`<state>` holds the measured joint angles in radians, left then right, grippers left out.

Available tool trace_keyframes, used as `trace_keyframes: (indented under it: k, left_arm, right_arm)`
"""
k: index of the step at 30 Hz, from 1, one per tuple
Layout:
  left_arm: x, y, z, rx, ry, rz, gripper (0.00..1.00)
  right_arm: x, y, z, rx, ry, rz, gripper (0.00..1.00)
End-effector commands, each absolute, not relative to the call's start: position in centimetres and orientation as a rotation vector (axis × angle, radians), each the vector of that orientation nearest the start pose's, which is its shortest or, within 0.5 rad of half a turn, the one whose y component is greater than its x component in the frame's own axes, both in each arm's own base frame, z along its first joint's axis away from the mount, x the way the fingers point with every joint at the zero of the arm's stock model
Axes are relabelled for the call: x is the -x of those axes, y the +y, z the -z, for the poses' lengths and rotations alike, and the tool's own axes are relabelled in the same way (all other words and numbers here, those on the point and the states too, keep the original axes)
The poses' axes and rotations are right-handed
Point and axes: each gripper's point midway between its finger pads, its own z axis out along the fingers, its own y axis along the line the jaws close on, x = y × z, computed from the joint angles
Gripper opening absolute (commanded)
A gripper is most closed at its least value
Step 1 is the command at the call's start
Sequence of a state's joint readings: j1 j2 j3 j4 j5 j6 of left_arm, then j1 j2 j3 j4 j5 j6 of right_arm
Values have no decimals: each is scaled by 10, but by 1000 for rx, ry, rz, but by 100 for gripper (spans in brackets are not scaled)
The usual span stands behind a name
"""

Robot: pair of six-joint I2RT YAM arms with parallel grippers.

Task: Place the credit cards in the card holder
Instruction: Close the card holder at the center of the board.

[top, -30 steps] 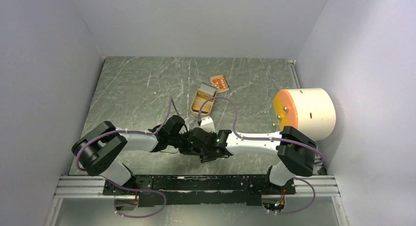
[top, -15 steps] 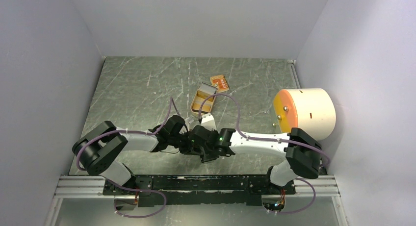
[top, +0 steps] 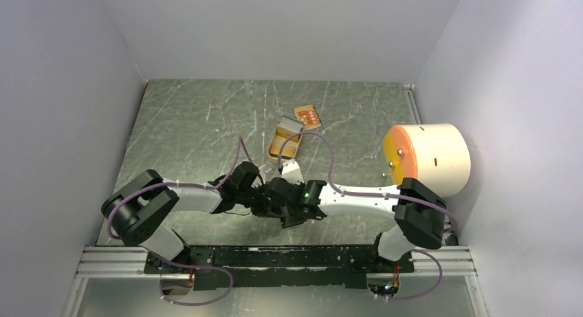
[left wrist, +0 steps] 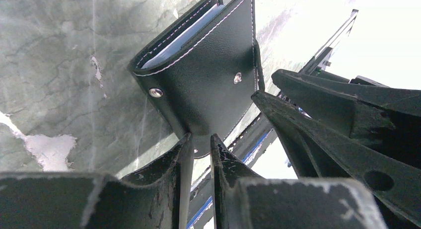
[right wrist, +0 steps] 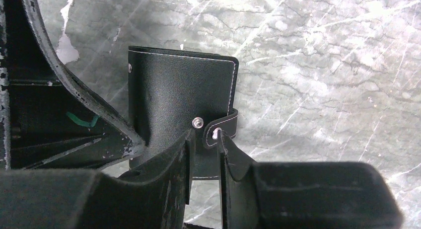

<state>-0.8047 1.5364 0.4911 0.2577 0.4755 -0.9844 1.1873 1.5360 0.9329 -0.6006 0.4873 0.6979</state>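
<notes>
Left end effector (left wrist: 200, 137) pinches card holder (left wrist: 208, 85); right end effector (right wrist: 204, 139) perhaps touches it.

White arm links (top: 196, 197), black joint housings (top: 141, 214), purple cables (top: 323, 148) (loosely looped), green light (top: 303, 191), scuffed black jaws

Overhead view was evenly lit and sharp. Left wrist view blew out white at upper right; near fingers (left wrist: 164, 189) looked soft — glare patches marked the tabletop (right wrist: 322, 65).

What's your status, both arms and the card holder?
Left gripper shut on card holder edge. Right gripper astride snap tab, grip unclear. Orange card loose beyond tin. No obstruction seen.
</notes>
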Motion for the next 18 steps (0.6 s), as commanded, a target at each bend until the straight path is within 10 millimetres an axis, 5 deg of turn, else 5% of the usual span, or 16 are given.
trace_keyframes:
  k: [1,18]
  left_arm:
    - [-146,-315,-34,-41,2700,1301,25]
    - [-146,-316,-32,-46,2704,1304,24]
  right_arm:
    - [-173,258,-51,502,2468,27,26]
    - [-174,251,-48,482,2472,71,19]
